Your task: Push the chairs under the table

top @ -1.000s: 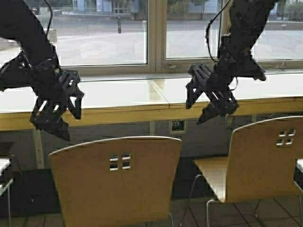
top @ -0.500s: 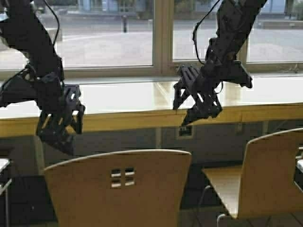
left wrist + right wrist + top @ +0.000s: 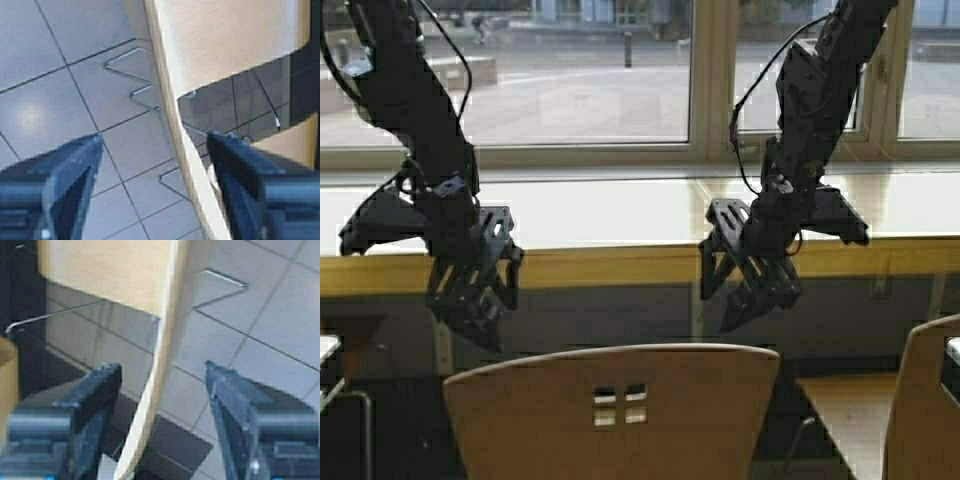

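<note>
High view: the table (image 3: 620,265) runs below the window (image 3: 580,80), its yellowish front edge facing the robot. Nearer than the table stands a chair (image 3: 610,410), its backrest top just under both grippers; a second chair (image 3: 910,400) shows nearer than the table at the right edge. The left gripper (image 3: 470,300) hangs above the near chair's left end, fingers spread wide astride the backrest edge. The right gripper (image 3: 745,290) does likewise at that backrest's right end, also wide.

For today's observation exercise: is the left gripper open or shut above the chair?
Open. The left gripper has its fingers spread wide either side of the chair backrest's top edge, not touching it.
</note>
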`<state>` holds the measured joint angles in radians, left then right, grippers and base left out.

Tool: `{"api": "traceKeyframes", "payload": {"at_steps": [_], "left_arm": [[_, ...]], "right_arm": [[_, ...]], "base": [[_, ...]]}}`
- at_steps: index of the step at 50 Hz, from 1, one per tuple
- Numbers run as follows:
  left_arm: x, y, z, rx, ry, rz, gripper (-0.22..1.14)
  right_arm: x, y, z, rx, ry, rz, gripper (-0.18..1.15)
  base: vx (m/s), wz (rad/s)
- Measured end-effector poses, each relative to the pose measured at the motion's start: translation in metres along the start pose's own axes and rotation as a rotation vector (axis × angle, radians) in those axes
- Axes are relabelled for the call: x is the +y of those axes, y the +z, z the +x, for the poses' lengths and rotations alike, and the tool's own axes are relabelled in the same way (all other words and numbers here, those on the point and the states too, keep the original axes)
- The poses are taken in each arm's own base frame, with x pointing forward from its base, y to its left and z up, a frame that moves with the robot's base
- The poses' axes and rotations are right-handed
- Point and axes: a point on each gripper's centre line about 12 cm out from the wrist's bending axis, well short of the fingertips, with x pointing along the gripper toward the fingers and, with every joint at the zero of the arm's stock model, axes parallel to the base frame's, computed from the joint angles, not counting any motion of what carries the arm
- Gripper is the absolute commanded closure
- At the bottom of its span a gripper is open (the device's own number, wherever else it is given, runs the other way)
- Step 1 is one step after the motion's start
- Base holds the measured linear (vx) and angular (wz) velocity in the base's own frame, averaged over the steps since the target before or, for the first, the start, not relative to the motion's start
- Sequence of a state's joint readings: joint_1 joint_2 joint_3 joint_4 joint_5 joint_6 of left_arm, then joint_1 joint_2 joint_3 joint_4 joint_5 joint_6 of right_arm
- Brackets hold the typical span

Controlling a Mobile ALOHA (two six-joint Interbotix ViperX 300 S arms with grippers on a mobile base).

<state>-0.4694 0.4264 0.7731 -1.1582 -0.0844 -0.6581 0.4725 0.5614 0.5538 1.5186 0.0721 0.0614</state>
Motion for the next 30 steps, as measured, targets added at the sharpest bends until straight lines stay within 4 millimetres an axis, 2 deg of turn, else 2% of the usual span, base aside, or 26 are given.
{"api": "traceKeyframes", "payload": {"at_steps": [8, 20, 30], "left_arm": [[0.004, -0.006, 0.011, 0.011, 0.030, 0.010, -0.03], [0.008, -0.015, 0.027, 0.028, 0.064, 0.025, -0.03], [0.012, -0.024, 0.041, 0.043, 0.091, 0.038, -0.03]], "right_arm": [[-0.016, -0.002, 0.002, 0.001, -0.042, -0.001, 0.09], [-0.031, 0.011, 0.005, -0.034, -0.077, 0.027, 0.09], [-0.046, 0.013, 0.013, -0.038, -0.122, 0.033, 0.09]], "base": [[0.11, 0.11], [0.09, 0.08], [0.05, 0.04]]}}
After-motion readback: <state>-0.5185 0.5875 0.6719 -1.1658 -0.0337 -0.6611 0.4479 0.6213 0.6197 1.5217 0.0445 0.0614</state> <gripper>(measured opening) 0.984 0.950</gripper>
